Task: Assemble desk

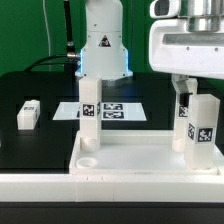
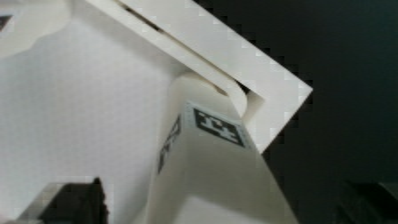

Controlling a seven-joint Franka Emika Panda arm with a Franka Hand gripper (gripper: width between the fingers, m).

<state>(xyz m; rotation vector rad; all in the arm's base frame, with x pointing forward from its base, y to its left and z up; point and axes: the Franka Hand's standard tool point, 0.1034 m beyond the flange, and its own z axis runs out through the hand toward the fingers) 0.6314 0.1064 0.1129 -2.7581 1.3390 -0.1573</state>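
Observation:
The white desk top (image 1: 130, 160) lies tray-side up at the front. One tagged leg (image 1: 90, 108) stands upright at its corner on the exterior view's left. On the right, a tagged leg (image 1: 205, 130) stands upright at another corner. A second tagged face (image 1: 184, 122) shows beside it; I cannot tell whether that belongs to a separate leg. My gripper (image 1: 190, 92) hangs over this leg. In the wrist view the leg (image 2: 222, 150) rises between my dark fingertips (image 2: 71, 205), which stand apart from it. The gripper (image 2: 217, 205) is open.
A loose leg (image 1: 28, 114) lies on the black table at the exterior view's left. The marker board (image 1: 112, 110) lies flat behind the desk top. The robot base (image 1: 103, 45) stands at the back. A white border wall (image 1: 100, 190) runs along the front.

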